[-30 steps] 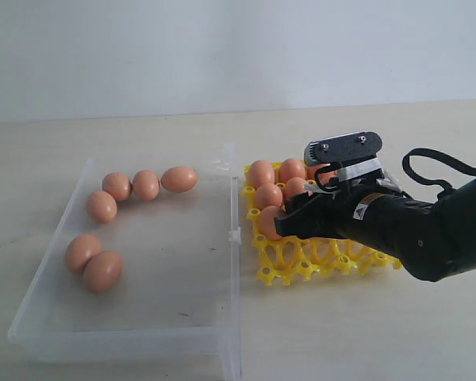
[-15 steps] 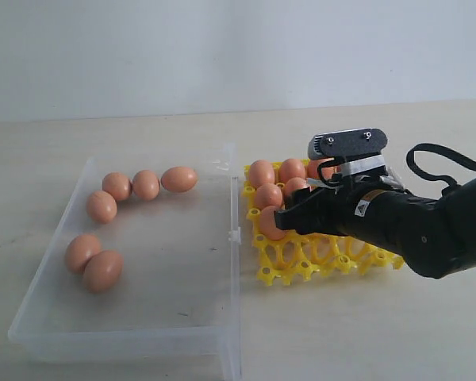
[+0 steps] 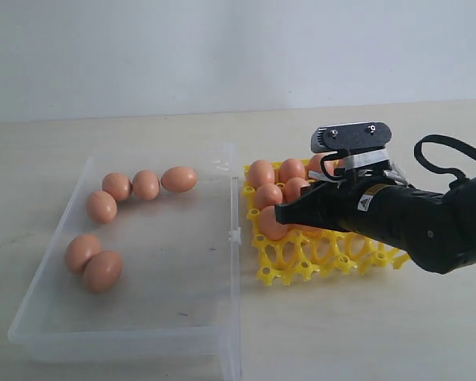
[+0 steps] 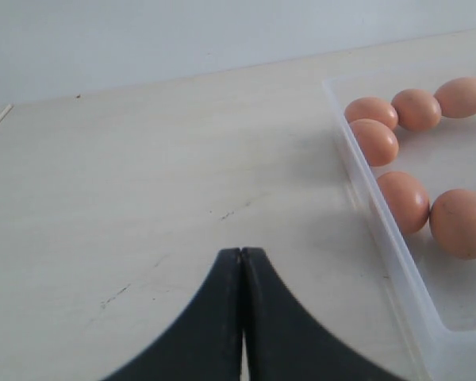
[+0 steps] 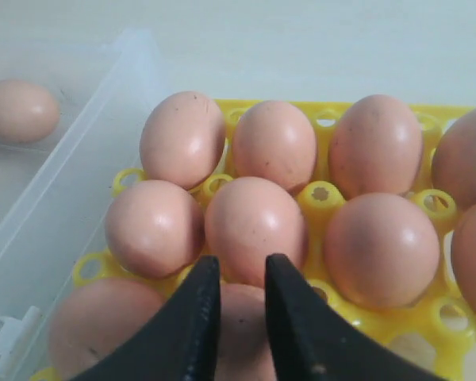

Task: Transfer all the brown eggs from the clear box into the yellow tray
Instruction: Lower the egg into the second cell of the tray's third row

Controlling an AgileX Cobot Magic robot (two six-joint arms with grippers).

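right tool [image 3: 282, 213] hovers low over the yellow tray [image 3: 301, 266], near its 9 o'clock edge, tips aimed toward the clear box [image 3: 174, 270]. its fingers stand at a slim gap with nothing between them. the wrist view shows only brown eggs [image 5: 254, 222] seated in cups beneath the tips. reads as an empty tool between carries.

filled cups bunch toward the tray's 11 o'clock side; cups toward 5 o'clock stand bare, so there is room left.

six brown eggs lie in the box: four in an arc near 11 o'clock, two touching near 8 o'clock. the box sits at 9 o'clock of the tray, walls just beside each other, likely to keep the carry short.

left tool [image 4: 242, 258] is pressed shut and empty. it hangs over bare bench [image 4: 103, 198] outside the box wall, seemingly out of the working arm's way.
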